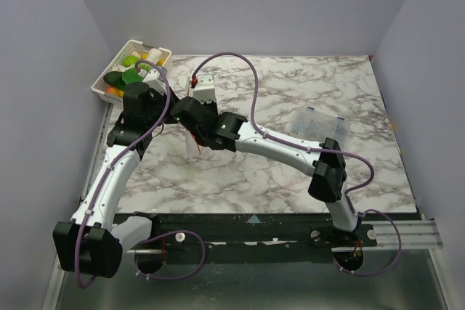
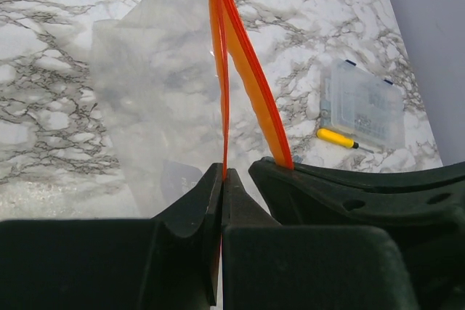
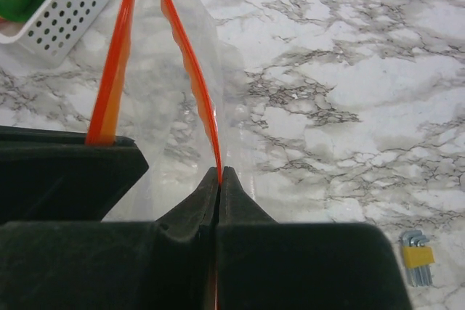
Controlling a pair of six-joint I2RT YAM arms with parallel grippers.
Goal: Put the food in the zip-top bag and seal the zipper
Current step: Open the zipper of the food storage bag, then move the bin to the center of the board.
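The zip-top bag (image 2: 145, 92) is clear and floppy and hangs between my two grippers over the marble table. Its mouth is parted, with the zipper split into two orange-red strips. My left gripper (image 2: 222, 170) is shut on one strip (image 2: 220, 70). My right gripper (image 3: 219, 172) is shut on the other strip (image 3: 190, 70). In the top view the two grippers (image 1: 154, 107) (image 1: 190, 117) meet left of centre, with the bag (image 1: 203, 94) beside them. The food (image 1: 131, 67), green, yellow and white toy pieces, lies in the white lattice basket (image 1: 102, 86) at the back left.
A rigid clear compartment box (image 1: 316, 123) sits at the right, with a yellow screwdriver (image 2: 336, 138) beside it. A set of hex keys (image 3: 418, 263) lies on the table. The basket's corner (image 3: 73, 12) is close behind the bag. Grey walls enclose the table.
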